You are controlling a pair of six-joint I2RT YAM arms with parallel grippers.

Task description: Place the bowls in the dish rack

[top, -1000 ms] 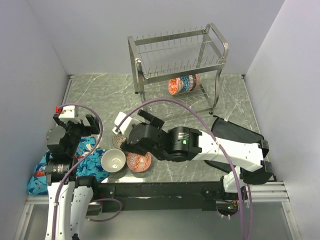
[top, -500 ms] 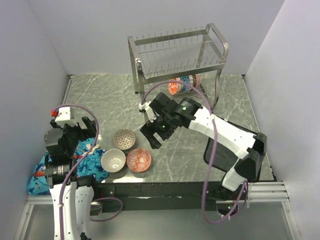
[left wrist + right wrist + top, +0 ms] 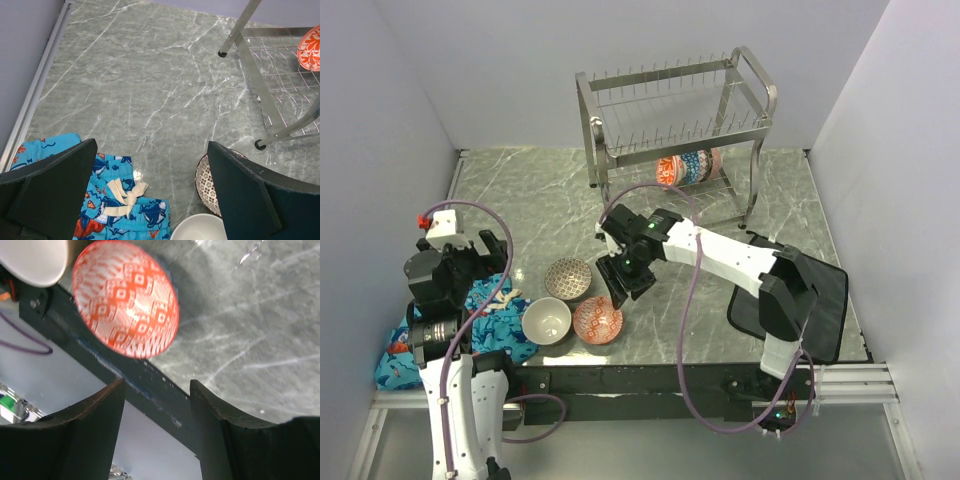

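The dish rack stands at the back, with three bowls on edge in its lower tier. Three more bowls sit at the table's near edge: brown-grey patterned, plain white and red-orange. My right gripper hovers just behind the red-orange bowl, jaws apart, nothing between them. My left gripper stands open over the blue cloth, left of the patterned bowl and white bowl.
Blue printed shorts lie at the near left, under my left gripper. A black mat lies at the right. The rack's foot stands close behind the patterned bowl. The table's front rail runs in front of my right gripper.
My right arm came down from high over the bowl cluster to just behind the red-orange bowl, its jaws narrowing. The left arm edged slightly left.
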